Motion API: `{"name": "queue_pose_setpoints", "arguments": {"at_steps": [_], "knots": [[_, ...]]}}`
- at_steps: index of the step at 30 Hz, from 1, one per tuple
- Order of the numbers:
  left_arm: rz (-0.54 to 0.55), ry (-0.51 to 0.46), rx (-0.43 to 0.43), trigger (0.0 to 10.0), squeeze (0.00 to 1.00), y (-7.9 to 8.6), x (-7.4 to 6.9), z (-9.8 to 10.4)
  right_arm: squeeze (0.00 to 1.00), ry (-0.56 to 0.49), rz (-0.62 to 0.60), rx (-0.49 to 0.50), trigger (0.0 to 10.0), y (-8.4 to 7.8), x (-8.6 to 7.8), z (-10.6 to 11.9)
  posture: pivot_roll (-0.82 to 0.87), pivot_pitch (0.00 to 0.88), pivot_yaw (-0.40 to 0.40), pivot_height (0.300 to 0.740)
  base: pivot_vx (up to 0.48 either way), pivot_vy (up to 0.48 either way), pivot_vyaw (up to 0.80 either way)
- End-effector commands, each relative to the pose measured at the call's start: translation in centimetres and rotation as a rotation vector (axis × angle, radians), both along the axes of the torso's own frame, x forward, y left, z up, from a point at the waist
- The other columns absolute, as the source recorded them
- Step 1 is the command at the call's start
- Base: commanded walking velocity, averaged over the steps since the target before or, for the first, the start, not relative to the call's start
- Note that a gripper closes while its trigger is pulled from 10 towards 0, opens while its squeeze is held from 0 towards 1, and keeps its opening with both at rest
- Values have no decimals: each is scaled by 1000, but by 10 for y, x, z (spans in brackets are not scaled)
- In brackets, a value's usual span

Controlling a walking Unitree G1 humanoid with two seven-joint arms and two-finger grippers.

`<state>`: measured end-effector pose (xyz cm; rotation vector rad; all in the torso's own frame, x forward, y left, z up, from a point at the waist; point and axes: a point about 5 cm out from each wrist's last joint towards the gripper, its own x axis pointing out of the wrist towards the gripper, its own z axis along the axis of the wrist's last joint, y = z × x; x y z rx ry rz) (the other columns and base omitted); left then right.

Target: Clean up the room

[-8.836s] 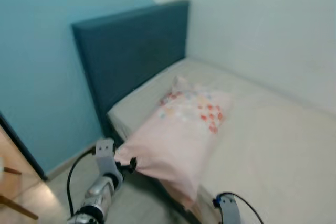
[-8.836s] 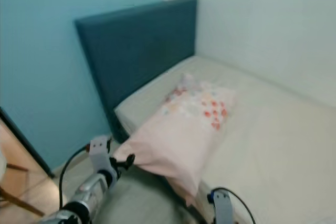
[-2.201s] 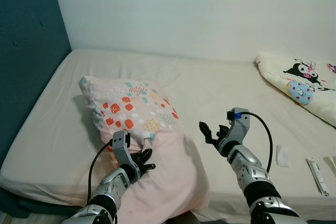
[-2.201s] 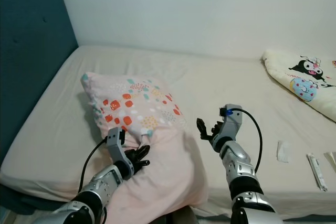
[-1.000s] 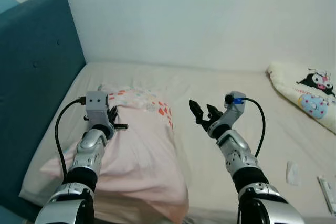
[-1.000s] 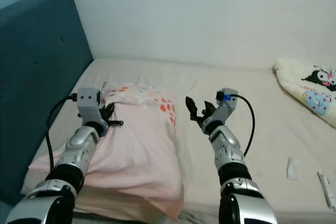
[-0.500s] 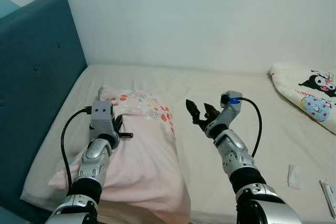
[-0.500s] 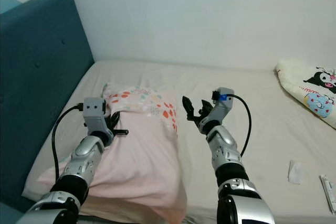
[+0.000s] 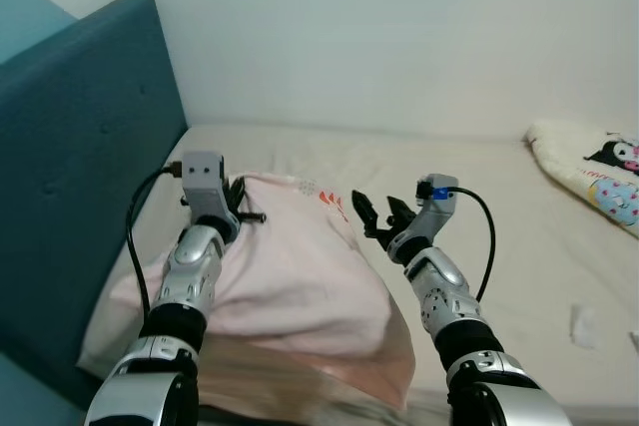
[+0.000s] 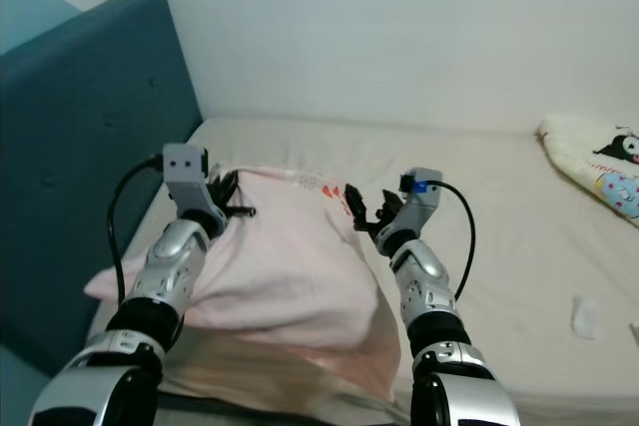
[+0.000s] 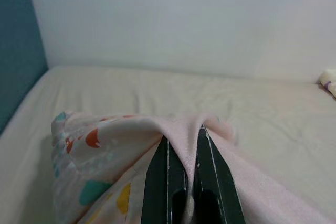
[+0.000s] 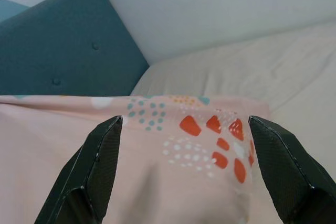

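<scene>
While left pincer (image 11: pixel 182 182) pinches pillow (image 9: pixel 290 276) — right pincer (image 9: pixel 377 218) gapes beside it.

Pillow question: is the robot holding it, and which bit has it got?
Yes. The left gripper has its fingers pinched on a fold of the pink pillow near its top edge. The right gripper is open beside it, holding nothing.

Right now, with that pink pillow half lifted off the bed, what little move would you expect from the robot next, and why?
Probably the right pincer eases forward and shuts on the pillow. Its fingers stand wide open just beside the pillow's far right corner, while the left pincer already pinches a fold of the fabric. A second grip would likely let both arms set the pillow straight by the blue headboard.
</scene>
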<state>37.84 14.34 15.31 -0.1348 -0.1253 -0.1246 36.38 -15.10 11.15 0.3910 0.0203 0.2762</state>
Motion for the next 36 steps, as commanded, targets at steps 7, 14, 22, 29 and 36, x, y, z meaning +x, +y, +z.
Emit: {"name": "queue_pose_setpoints", "arguments": {"at_steps": [7, 14, 22, 29, 36], "knots": [[-42, -104, -26, 10000, 0, -15, 8, 31, 0, -13, -32, 14, 10000, -3, -3, -2, -183, 0, 0, 740, 0, 305, 0], [-75, -91, -30, 10000, 0, -28, 6, 27, 0, -13, -39, 15, 10000, -3, -3, -2, -186, 0, 3, 740, 0, 91, 0], [-103, -60, -33, 10000, 0, -38, 1, 15, 0, -14, -39, 13, 10000, -3, -3, -2, -185, 0, 1, 740, 0, 161, 0], [-185, 0, -59, 10000, 0, -62, -12, -5, 0, -15, -36, 10, 10000, -2, -3, -2, -185, 0, -1, 740, 0, 0, 0], [-179, 36, -70, 10000, 0, -68, -15, -13, 0, -10, -24, -25, 10000, -1, -3, -2, -189, 0, -4, 740, 0, -206, 0]]}}
